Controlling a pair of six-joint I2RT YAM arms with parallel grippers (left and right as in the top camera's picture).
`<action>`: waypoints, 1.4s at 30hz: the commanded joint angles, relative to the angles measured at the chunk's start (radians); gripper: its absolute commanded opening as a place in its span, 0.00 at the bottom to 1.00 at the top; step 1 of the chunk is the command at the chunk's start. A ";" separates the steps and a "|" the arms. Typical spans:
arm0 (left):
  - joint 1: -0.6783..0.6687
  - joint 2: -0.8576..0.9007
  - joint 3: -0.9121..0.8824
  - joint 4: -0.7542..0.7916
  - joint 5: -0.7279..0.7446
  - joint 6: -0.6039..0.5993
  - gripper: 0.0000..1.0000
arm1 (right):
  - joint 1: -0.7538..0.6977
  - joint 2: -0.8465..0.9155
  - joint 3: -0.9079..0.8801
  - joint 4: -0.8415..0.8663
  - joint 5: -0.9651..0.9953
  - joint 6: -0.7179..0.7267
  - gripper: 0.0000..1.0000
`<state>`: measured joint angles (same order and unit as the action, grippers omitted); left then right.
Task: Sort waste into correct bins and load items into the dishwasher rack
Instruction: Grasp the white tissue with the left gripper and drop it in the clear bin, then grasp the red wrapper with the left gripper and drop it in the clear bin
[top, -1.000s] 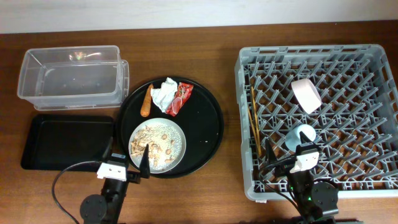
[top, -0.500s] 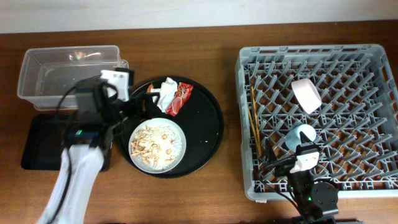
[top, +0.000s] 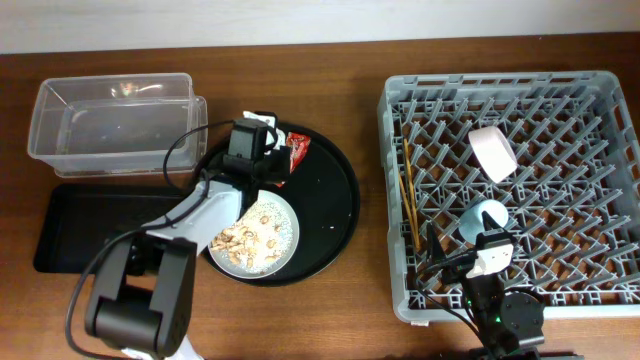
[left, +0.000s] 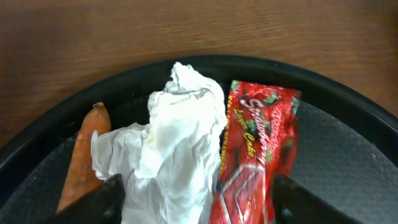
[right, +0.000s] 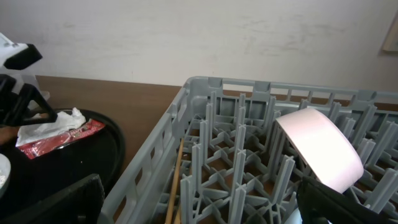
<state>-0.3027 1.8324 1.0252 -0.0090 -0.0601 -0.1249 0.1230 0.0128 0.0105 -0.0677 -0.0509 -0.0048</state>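
Left claw (left: 202, 200) has swung from worktop (top: 360, 60) edge to big round black tray (top: 335, 205). Jaws wide, empty, straddling crumpled white napkin (left: 177, 137) and shiny red wrapper (left: 252, 149) on tray. Waste grasp likely next. Right claw (right: 208, 205) wide, idle over large grey pegged plastic rack (top: 560, 130).

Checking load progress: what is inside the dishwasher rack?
The dishwasher rack holds wooden chopsticks, a tilted white bowl and a light-blue cup. The right arm covers the cup's near part and the pegs beneath it.
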 joint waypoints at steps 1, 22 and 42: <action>0.005 0.027 0.046 0.005 0.008 -0.024 0.56 | -0.006 -0.006 -0.005 -0.005 -0.005 -0.006 0.98; 0.019 -0.217 0.326 -0.524 -0.148 -0.024 0.01 | -0.006 -0.006 -0.005 -0.005 -0.005 -0.006 0.98; 0.119 -0.149 0.348 -0.621 0.244 0.074 0.64 | -0.006 -0.006 -0.005 -0.005 -0.005 -0.006 0.98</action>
<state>-0.0452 1.6787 1.3716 -0.5503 0.1417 -0.0692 0.1230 0.0120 0.0105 -0.0677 -0.0509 -0.0059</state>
